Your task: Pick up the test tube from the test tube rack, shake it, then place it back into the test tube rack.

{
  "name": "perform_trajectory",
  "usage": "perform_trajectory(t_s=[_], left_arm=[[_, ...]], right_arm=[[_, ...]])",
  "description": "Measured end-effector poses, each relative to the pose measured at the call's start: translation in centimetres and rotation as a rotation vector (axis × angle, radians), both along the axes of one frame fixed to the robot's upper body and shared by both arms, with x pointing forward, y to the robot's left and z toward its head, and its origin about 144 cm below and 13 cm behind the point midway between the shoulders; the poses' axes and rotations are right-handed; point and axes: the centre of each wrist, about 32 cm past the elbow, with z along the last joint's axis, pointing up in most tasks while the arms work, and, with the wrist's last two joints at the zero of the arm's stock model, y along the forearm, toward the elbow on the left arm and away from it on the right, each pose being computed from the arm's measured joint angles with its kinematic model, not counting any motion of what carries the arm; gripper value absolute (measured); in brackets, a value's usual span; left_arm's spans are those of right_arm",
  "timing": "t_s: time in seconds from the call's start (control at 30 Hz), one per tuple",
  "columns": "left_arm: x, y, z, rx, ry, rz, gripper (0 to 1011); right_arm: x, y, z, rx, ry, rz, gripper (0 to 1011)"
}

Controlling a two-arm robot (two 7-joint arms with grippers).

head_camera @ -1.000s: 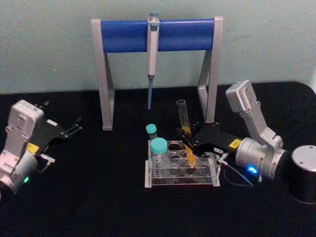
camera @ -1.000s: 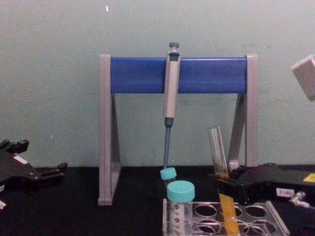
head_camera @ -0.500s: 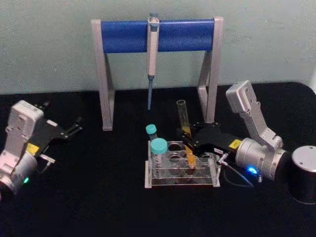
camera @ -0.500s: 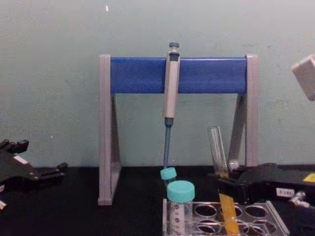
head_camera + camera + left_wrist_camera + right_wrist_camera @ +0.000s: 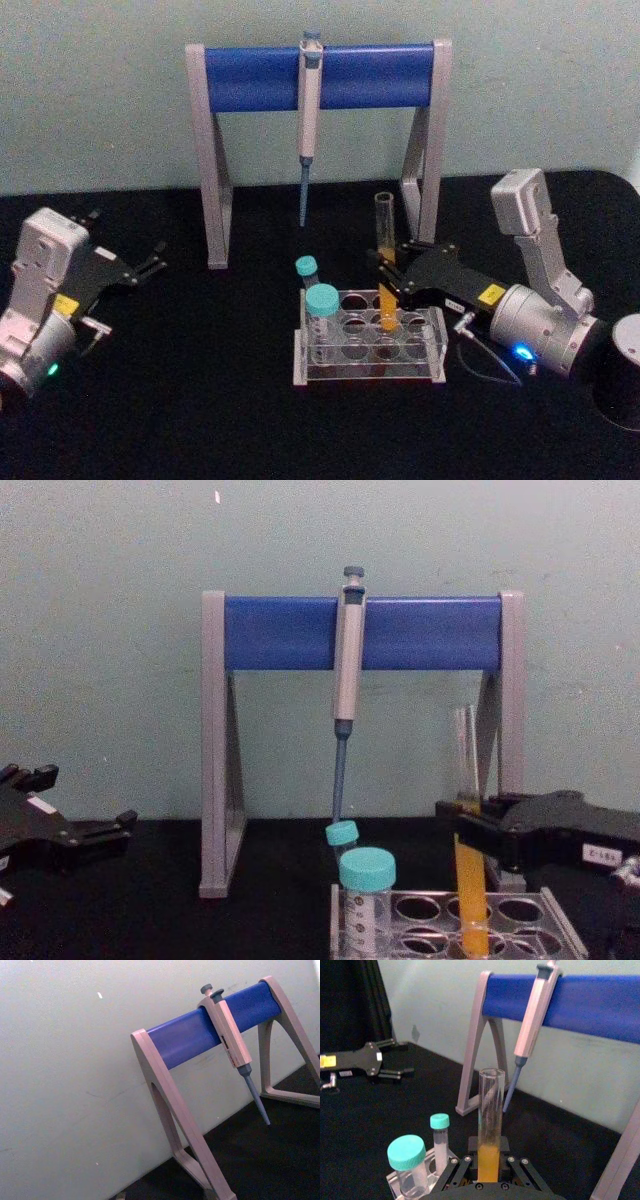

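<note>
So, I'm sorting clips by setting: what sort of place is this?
Probably a laboratory bench set-up: a pipette hangs on a blue-barred pipette stand, a test tube rack holds teal-capped tubes, and the right gripper beside it grips a test tube of orange liquid. The left gripper sits open, far left.

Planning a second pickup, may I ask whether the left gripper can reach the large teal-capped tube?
Probably yes: the large teal-capped tube stands at the test tube rack's left end, and nothing stands between it and the open left gripper.
</note>
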Motion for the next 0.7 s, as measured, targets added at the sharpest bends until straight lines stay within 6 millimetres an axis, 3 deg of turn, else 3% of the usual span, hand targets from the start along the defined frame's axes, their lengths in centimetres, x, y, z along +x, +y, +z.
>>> perform_trajectory(t_s=[0.33,0.7], left_arm=[[0.0,0.0,0.0,0.0,0.0,0.0,1001],[0.0,0.0,0.0,0.0,0.0,0.0,1001]], right_arm=[[-0.7,-0.4,-0.1,0.075,-0.062,-0.004,229],[-1.4,-0.5,1.3,0.126,-0.16,0.008,229]])
